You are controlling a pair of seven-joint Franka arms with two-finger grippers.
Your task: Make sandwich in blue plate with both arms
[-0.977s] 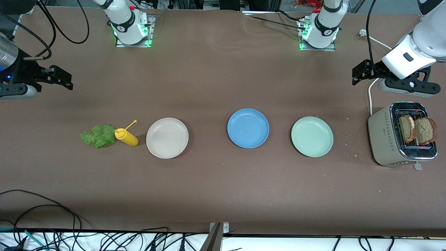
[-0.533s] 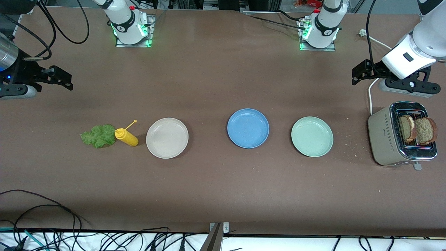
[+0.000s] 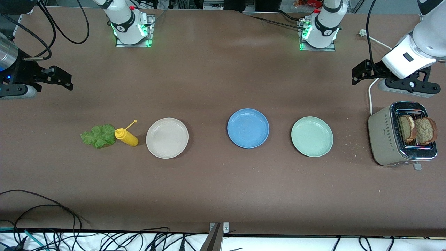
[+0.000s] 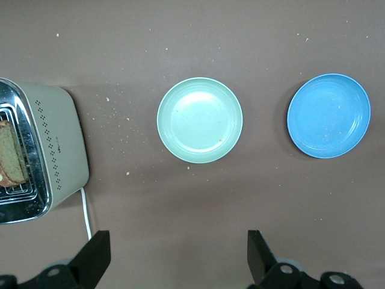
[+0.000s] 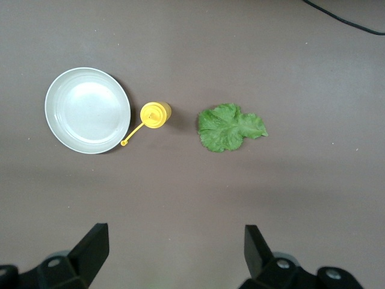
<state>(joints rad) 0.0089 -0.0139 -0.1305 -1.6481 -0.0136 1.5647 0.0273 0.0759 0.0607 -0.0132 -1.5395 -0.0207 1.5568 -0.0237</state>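
Observation:
The blue plate [image 3: 248, 128] is empty at the table's middle; it also shows in the left wrist view [image 4: 328, 115]. Two brown toast slices [image 3: 417, 129] stand in the toaster's slots; one shows in the left wrist view [image 4: 12, 155]. A green lettuce leaf [image 3: 99, 135] lies flat at the right arm's end and shows in the right wrist view [image 5: 230, 127]. My left gripper [image 3: 356, 75] hangs open and empty over bare table beside the toaster [image 4: 178, 253]. My right gripper [image 3: 68, 78] hangs open and empty over bare table at the lettuce's end [image 5: 174, 250].
A beige plate [image 3: 167, 137] and a yellow squeeze bottle [image 3: 127, 136] stand between the lettuce and the blue plate. A pale green plate [image 3: 312, 136] lies between the blue plate and the grey toaster [image 3: 386, 136]. A white cord [image 3: 370, 97] runs from the toaster. Crumbs lie around it.

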